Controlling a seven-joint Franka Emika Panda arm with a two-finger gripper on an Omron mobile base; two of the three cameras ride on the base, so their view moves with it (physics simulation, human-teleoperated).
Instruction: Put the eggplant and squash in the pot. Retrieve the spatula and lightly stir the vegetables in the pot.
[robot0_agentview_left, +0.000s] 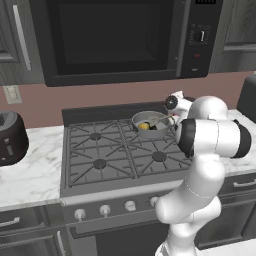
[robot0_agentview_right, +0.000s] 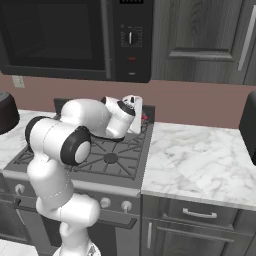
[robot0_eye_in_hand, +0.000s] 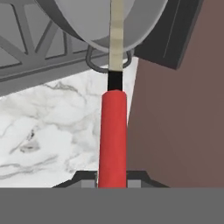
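Note:
The grey pot (robot0_agentview_left: 137, 119) stands on the stove's back right burner, and its wall (robot0_eye_in_hand: 78, 22) is at the top of the hand view. Inside it lies the yellow squash (robot0_agentview_left: 144, 126). The eggplant is beside it. The spatula (robot0_eye_in_hand: 113, 131) has a red handle and a pale shaft that runs up over the pot's rim. From the left base view its thin shaft (robot0_agentview_left: 159, 120) slants into the pot. My gripper (robot0_eye_in_hand: 112, 177) is shut on the red handle. It hovers just right of the pot (robot0_agentview_left: 175, 116), near the back wall (robot0_agentview_right: 142, 119).
A black toaster-like appliance (robot0_agentview_left: 10, 137) sits on the left counter. The microwave (robot0_agentview_left: 125, 40) hangs above the stove grates (robot0_agentview_left: 110, 150). Marble counter (robot0_agentview_right: 200, 160) stretches to the right, with a dark appliance (robot0_agentview_right: 250, 125) at its far end. The brown wall is close behind the pot.

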